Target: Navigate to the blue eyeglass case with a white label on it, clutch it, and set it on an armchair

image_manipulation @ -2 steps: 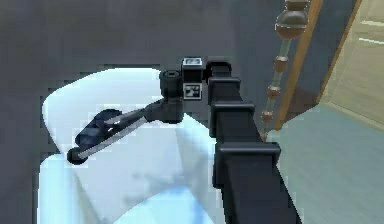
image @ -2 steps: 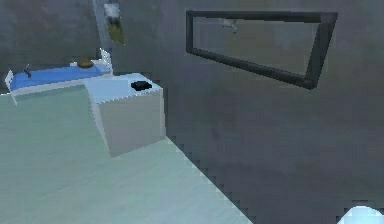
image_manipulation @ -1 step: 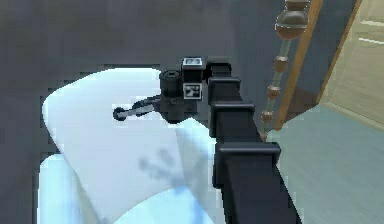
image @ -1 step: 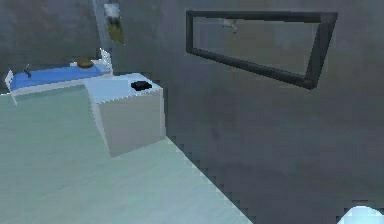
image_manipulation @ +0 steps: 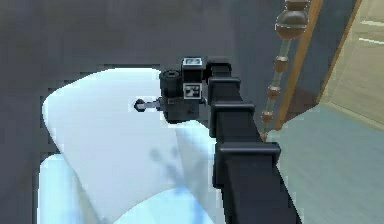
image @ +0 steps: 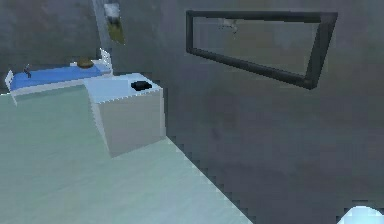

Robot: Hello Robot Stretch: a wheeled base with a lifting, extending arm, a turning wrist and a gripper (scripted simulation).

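Observation:
In the arm side view the dark arm bar [image_manipulation: 240, 150] rises from the bottom edge. My gripper [image_manipulation: 150, 104] sits at its far end, in front of the rounded back of a pale white armchair [image_manipulation: 100, 140]. The thin fingers reach left over the chair's upholstery, and I cannot tell whether they hold anything. In the forward view a small dark object [image: 141, 88] lies on top of a white cabinet [image: 128, 120]; its shape and colour are too vague to name.
A bed with a blue cover [image: 50, 75] stands far left by the dark wall. A dark-framed mirror [image: 260, 45] hangs on the wall. A turned wooden post [image_manipulation: 285, 60] and a wooden door [image_manipulation: 360, 60] stand right of the arm. Pale floor [image: 70, 170] lies ahead.

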